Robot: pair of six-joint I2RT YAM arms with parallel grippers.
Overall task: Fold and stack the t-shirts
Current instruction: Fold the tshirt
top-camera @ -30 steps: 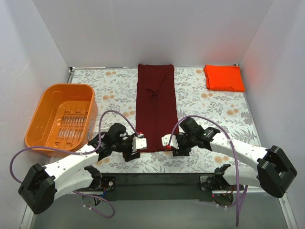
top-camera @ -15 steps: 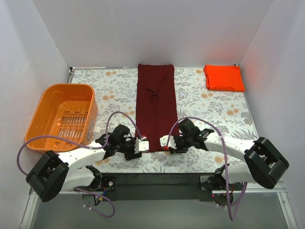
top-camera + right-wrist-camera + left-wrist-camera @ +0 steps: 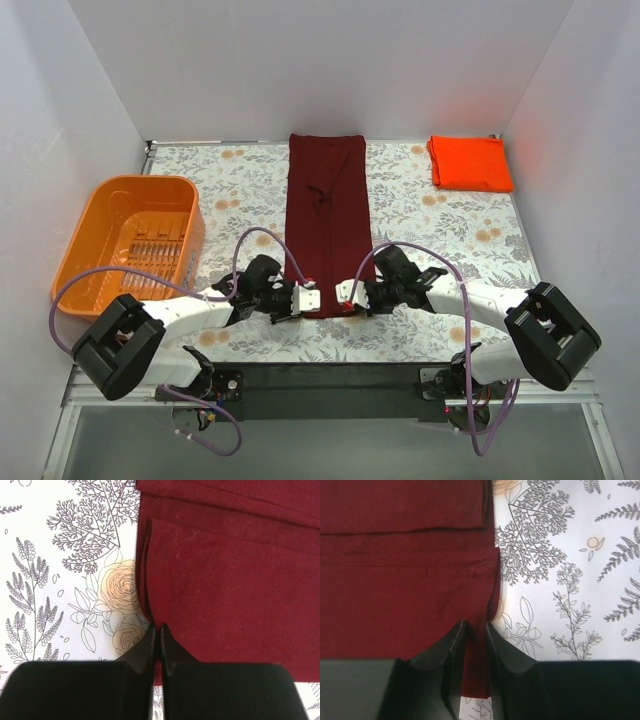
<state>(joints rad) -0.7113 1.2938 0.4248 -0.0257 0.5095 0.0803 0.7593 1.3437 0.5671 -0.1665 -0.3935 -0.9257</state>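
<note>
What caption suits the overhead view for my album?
Left arm and right arm pinch near corners of the maroon t-shirt in their jaws; orange-red t-shirt lies folded far right.

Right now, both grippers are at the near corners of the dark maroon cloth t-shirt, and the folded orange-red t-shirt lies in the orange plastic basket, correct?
No. The top external view shows the folded orange-red t-shirt on the far right corner of the floral table, not in the orange plastic basket. The rest stands.
</note>
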